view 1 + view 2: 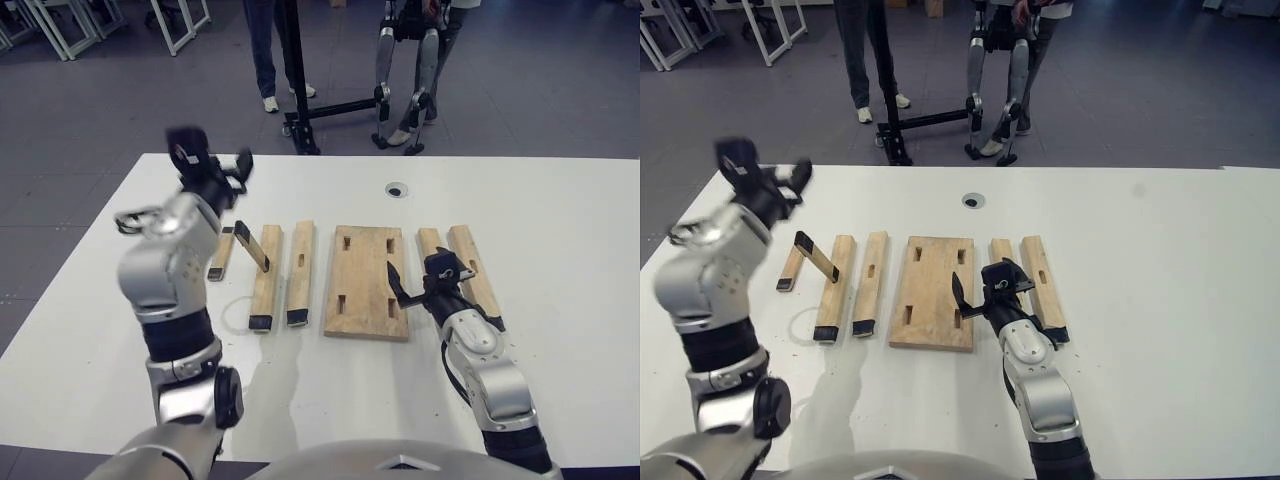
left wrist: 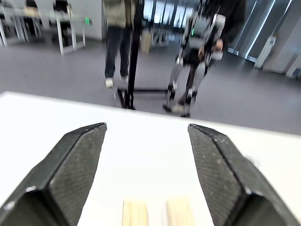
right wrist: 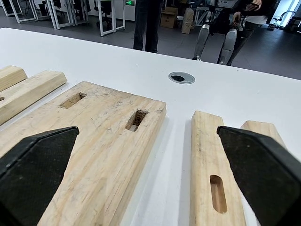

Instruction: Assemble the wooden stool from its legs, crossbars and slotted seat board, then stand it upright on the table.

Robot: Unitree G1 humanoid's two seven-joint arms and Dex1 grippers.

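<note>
Left eye view looks down on a white tabletop (image 1: 560, 300) carrying the stool in loose parts, with only one crossbar fitted into a leg yet. Biggest is the slotted seat board (image 1: 366, 280), lying flat at the middle with four mortises showing. Two legs (image 1: 266, 276) lie side by side just left of it and two further legs (image 1: 474, 268) just right, all running near to far. Farther left a short crossbar (image 1: 221, 253) lies flat, and a second crossbar (image 1: 252, 246) with dark ends stands tilted in the leftmost leg's slot. The left tool (image 2: 146, 174) is raised over the far left of the tabletop, partly open and holding nothing. The right tool (image 3: 148, 165) sits low at the board's near right edge, over the gap between the board and the nearest leg, spread wide and likewise empty. I judge every piece to be stiff, solid wood, rough enough to grip. The legs look light and should be pinched across their narrow width near mid-length. The board looks heavier and can only be taken by its thickness at an edge.
</note>
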